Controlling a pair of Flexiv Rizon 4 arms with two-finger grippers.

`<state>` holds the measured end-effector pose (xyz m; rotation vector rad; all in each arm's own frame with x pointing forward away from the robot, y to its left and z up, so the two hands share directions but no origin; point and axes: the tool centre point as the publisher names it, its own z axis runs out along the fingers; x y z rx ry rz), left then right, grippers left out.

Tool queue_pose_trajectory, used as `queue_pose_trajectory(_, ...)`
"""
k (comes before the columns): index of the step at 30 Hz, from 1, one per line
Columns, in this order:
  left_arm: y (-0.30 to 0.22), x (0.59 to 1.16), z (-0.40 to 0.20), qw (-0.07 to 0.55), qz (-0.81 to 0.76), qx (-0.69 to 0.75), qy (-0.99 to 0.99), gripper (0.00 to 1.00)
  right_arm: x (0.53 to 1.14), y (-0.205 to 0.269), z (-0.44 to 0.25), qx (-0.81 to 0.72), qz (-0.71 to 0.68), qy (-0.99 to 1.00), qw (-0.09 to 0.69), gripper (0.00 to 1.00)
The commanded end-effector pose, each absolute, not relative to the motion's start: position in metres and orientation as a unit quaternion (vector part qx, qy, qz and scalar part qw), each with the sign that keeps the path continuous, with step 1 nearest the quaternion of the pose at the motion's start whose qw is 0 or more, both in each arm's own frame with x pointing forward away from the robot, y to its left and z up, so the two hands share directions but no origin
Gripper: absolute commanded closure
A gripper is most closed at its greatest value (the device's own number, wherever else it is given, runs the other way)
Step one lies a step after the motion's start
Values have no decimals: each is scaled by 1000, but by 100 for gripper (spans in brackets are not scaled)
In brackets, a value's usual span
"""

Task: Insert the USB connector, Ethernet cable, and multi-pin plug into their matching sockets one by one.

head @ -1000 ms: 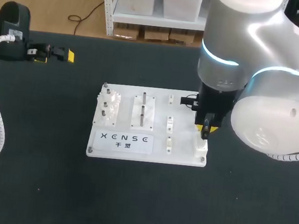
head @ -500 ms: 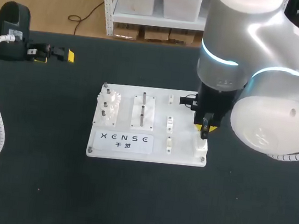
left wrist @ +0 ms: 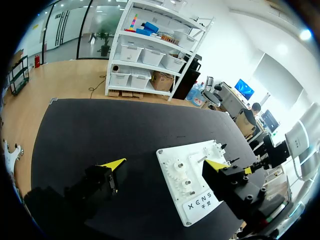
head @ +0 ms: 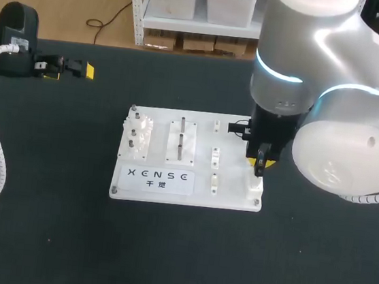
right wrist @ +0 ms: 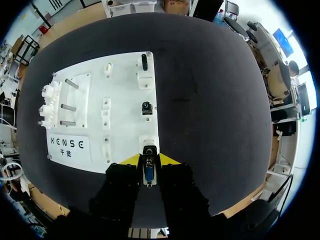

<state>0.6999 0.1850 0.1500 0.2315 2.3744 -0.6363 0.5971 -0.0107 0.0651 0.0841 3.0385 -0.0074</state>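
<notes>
Multi-pin plug (right wrist: 148, 173), grey, metal-faced: right hand (right wrist: 149, 160) is clasping it, hovering over white socket (right wrist: 148, 141) at white board's (head: 229, 188) 4 o'clock, for insertion.

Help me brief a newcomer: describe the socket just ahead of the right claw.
On the black table lies a white board; three sockets line its edge on the right arm's side. Yours is the plain white block at the row's end, just ahead of the right claw gripping the multi-pin plug; the other two show black parts.
</notes>
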Motion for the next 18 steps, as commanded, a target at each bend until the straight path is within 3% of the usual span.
queue_pose_trajectory(1, 185, 700, 150, 330, -243, 89, 908, 0, 595, -10, 63, 27, -1, 998, 50, 100)
queue_pose_trajectory(18, 185, 700, 150, 330, -243, 89, 908, 0, 597, -11, 67, 28, 1, 998, 52, 100)
